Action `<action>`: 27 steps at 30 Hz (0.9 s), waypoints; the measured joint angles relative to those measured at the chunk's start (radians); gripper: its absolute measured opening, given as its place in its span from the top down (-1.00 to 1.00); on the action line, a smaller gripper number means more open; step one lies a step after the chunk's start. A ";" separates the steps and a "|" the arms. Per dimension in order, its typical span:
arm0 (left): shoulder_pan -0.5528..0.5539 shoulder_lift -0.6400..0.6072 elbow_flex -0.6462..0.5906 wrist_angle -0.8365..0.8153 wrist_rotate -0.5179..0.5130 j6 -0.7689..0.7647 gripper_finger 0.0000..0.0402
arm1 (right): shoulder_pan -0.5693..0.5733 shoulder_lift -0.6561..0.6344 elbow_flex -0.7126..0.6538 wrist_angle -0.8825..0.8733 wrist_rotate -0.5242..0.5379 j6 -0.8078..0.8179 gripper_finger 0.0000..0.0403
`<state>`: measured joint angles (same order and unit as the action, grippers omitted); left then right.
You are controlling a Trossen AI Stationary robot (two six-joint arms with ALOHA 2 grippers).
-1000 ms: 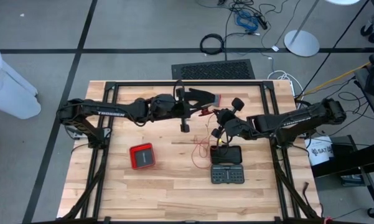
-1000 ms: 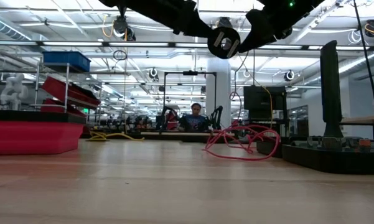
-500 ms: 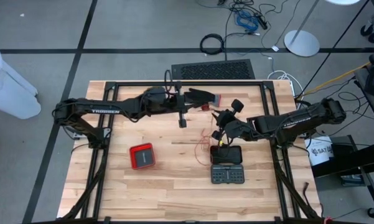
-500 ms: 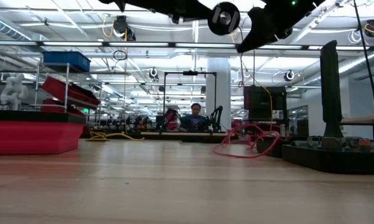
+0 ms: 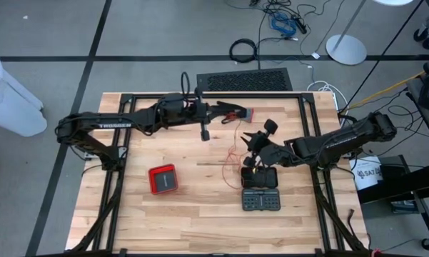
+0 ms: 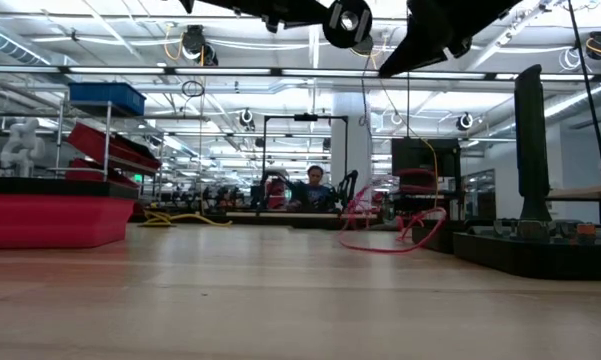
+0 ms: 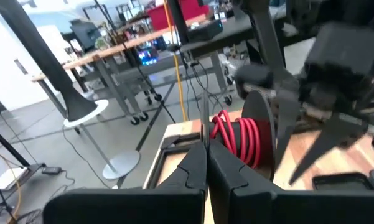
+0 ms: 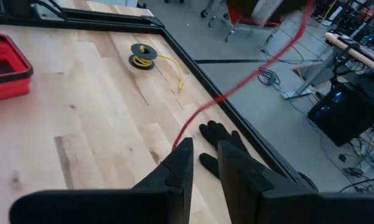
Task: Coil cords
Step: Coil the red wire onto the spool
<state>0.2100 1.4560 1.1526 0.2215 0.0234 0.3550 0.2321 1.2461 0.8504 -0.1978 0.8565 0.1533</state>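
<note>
Cords of thin reddish-orange wire [image 5: 235, 153] lie in loose loops on the tabletop [image 5: 193, 207], just in front of the black glove [image 5: 232, 112] with a red cuff that rests near the far edge. In the low view the red loops [image 6: 390, 220] stand partly off the wood, with one strand rising towards the arms overhead. The left wrist view shows tight red windings [image 7: 236, 134] against a black disc, just beyond that arm's fingers.

The right tool [image 5: 251, 140] hangs in front of the glove and a little to its right, over the loops. Its fingers are narrowly parted [image 8: 203, 146], and a red strand [image 8: 236, 93] runs slantwise down to the tip of one finger; whether it is caught there I cannot tell. The left tool [image 5: 215, 113] sits at the glove's left end, its fingers pressed together [image 7: 205, 149].

A small black-and-yellow bundle [image 8: 140, 55] lies on the wood beyond the glove [image 8: 221, 140] in the right wrist view. A black case [image 5: 260, 189] sits farther in front of the glove, past the loops, and a red box [image 5: 163, 178] lies well apart towards the left arm's side.
</note>
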 joint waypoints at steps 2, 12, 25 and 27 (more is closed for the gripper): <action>0.000 -0.009 0.000 0.002 0.002 0.000 1.00 | 0.000 0.000 -0.027 0.049 -0.029 0.000 0.70; 0.000 -0.027 0.000 -0.033 0.003 -0.002 1.00 | 0.000 0.002 -0.215 0.359 -0.161 0.024 0.64; 0.000 -0.027 0.000 -0.052 0.003 -0.008 1.00 | -0.017 0.137 -0.257 0.563 -0.182 0.008 0.39; 0.000 -0.027 0.000 -0.055 0.003 -0.009 1.00 | -0.024 0.163 -0.257 0.595 -0.182 -0.001 0.39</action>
<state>0.2100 1.4292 1.1526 0.1661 0.0265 0.3463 0.2081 1.4090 0.5935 0.3976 0.6740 0.1519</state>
